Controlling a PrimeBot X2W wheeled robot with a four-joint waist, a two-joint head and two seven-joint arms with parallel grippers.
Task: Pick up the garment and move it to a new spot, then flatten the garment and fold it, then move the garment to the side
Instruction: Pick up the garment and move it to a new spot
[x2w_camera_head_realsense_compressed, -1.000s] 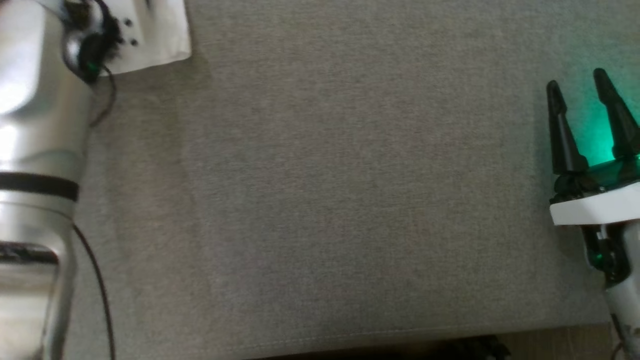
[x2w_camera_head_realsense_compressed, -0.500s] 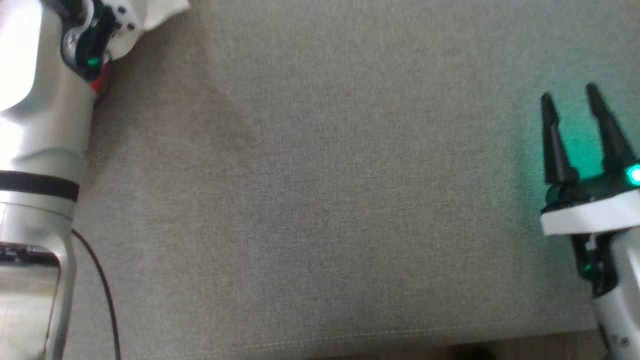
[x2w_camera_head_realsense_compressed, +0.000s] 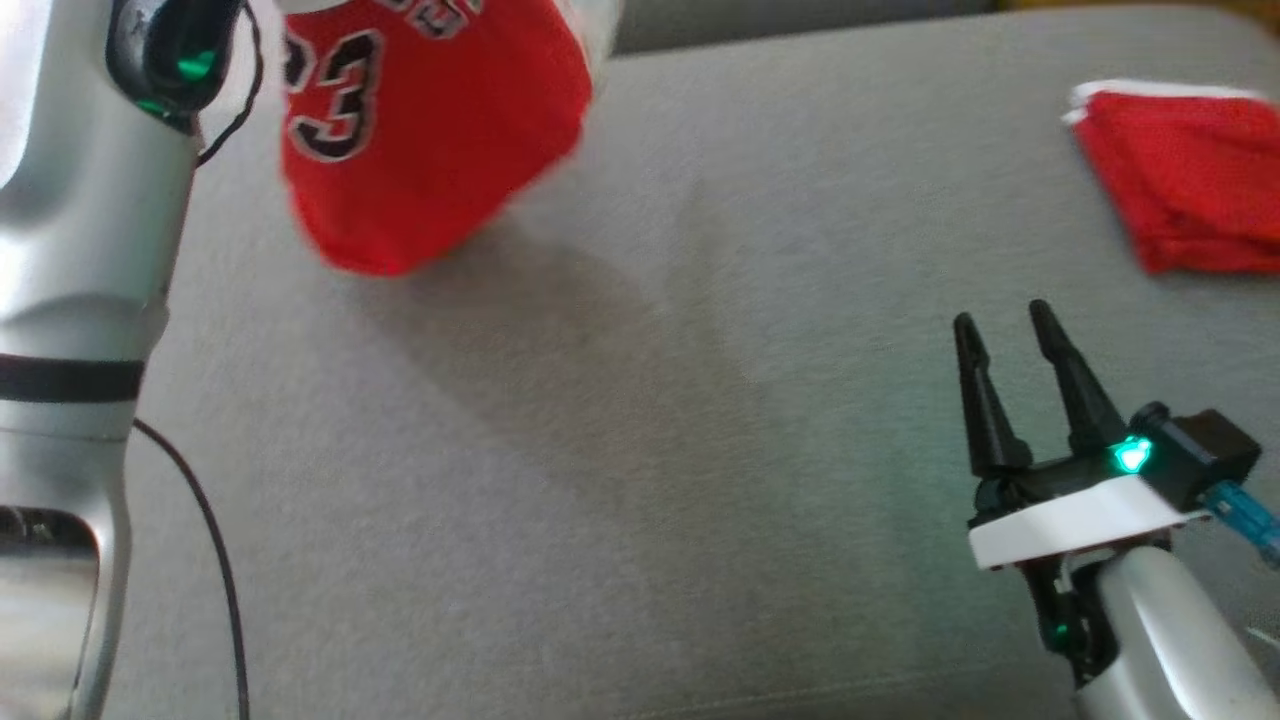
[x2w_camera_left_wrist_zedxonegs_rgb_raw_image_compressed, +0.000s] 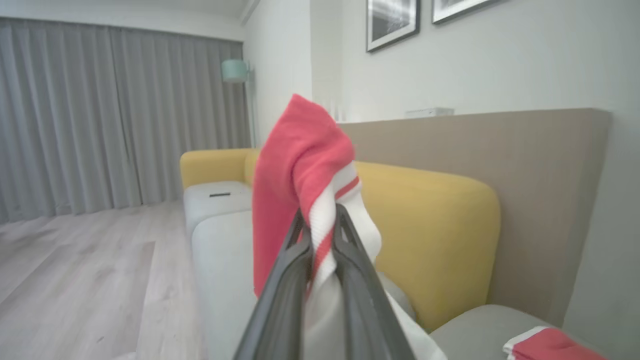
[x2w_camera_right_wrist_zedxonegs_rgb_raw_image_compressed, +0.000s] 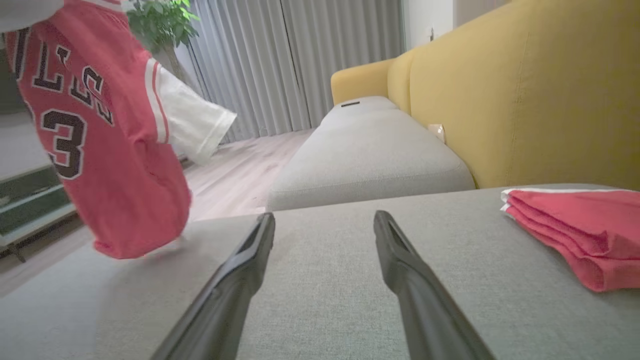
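The garment (x2w_camera_head_realsense_compressed: 420, 150) is a red jersey with white sleeves and black numbers. It hangs in the air at the upper left of the head view, its lower hem just above the grey cushion (x2w_camera_head_realsense_compressed: 600, 450). In the left wrist view my left gripper (x2w_camera_left_wrist_zedxonegs_rgb_raw_image_compressed: 318, 212) is shut on a white, red-striped edge of the garment (x2w_camera_left_wrist_zedxonegs_rgb_raw_image_compressed: 295, 165), which drapes over the fingers. My pale left forearm (x2w_camera_head_realsense_compressed: 80, 250) rises along the left edge. My right gripper (x2w_camera_head_realsense_compressed: 1000, 322) stands open and empty over the cushion at the lower right. From the right wrist view the garment (x2w_camera_right_wrist_zedxonegs_rgb_raw_image_compressed: 100, 150) hangs far left of the right gripper (x2w_camera_right_wrist_zedxonegs_rgb_raw_image_compressed: 324, 220).
A folded red cloth (x2w_camera_head_realsense_compressed: 1190, 180) lies on the cushion at the far right, also seen as a folded red cloth (x2w_camera_right_wrist_zedxonegs_rgb_raw_image_compressed: 580, 225) right of my right fingers. The yellow sofa back (x2w_camera_right_wrist_zedxonegs_rgb_raw_image_compressed: 525, 100) runs behind. A black cable (x2w_camera_head_realsense_compressed: 215, 560) hangs by my left arm.
My left gripper closed on the garment and lifted it off the cushion, so the red body now hangs free. The head camera tilted up, bringing the folded cloth into view.
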